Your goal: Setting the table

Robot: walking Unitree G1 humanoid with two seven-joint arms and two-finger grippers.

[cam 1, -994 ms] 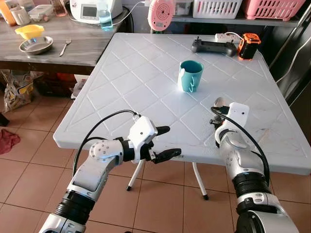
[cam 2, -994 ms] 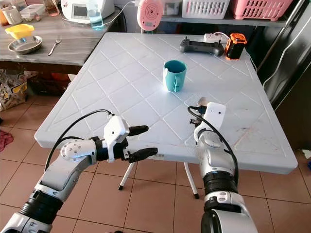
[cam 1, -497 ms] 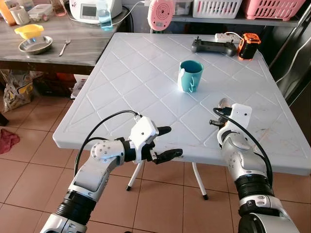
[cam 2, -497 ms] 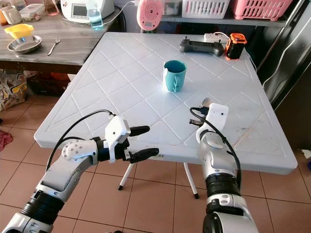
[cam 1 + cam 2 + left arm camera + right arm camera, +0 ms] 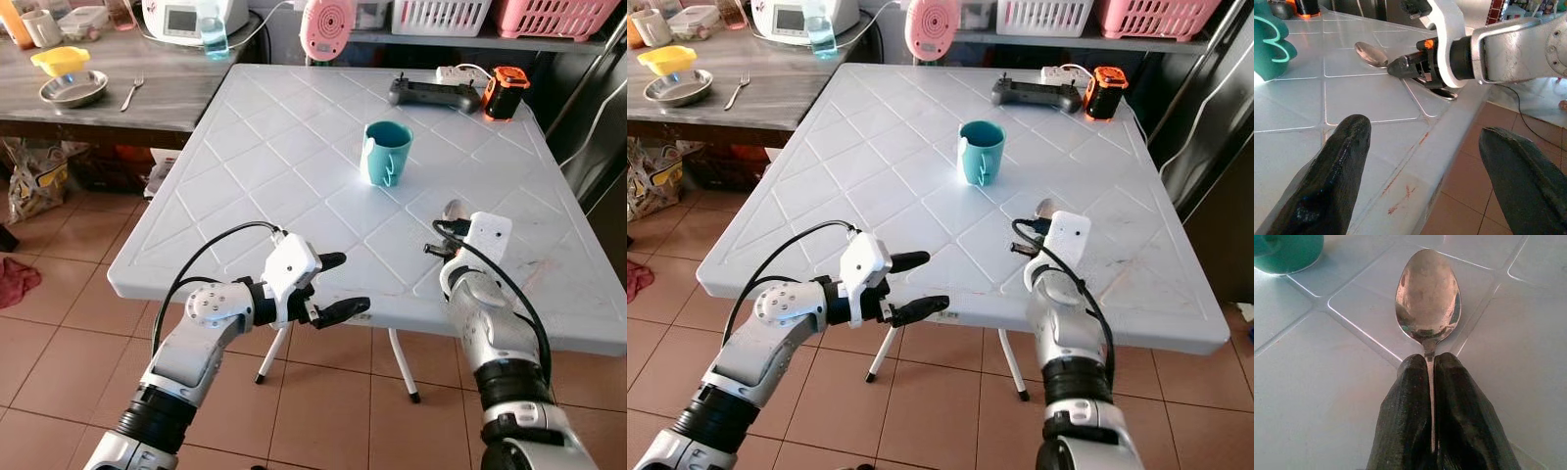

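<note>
Change: the right gripper [image 5: 1430, 382] and the shiny metal spoon [image 5: 1428, 296] sit a little farther to the right than a second ago; the left arm and the mug are where they were.
Left gripper: the left gripper [image 5: 335, 285] hovers off the near edge of the table, its two black fingers [image 5: 1334, 171] spread wide and holding nothing.
Right gripper: its two black fingers are pressed together on the spoon's thin handle, low over the near right part of the tabletop.
Spoon: the bowl faces up and points away from the robot, just above or on the white surface; I cannot tell whether it touches.
Surface: white plastic table [image 5: 274, 186] with a raised diamond grid and faint reddish scuffs near the front edge.
Mug: teal ceramic mug [image 5: 384, 153] with a white squiggle, upright near the table's middle, beyond the spoon.
Far edge: black handheld controller [image 5: 434, 93] and small orange and black box [image 5: 504, 93].
Room: terracotta floor tiles [image 5: 59, 333]; to the left a grey wooden counter [image 5: 147, 93] with a steel bowl [image 5: 72, 89], a yellow bowl [image 5: 60, 62] and a fork [image 5: 130, 93].
</note>
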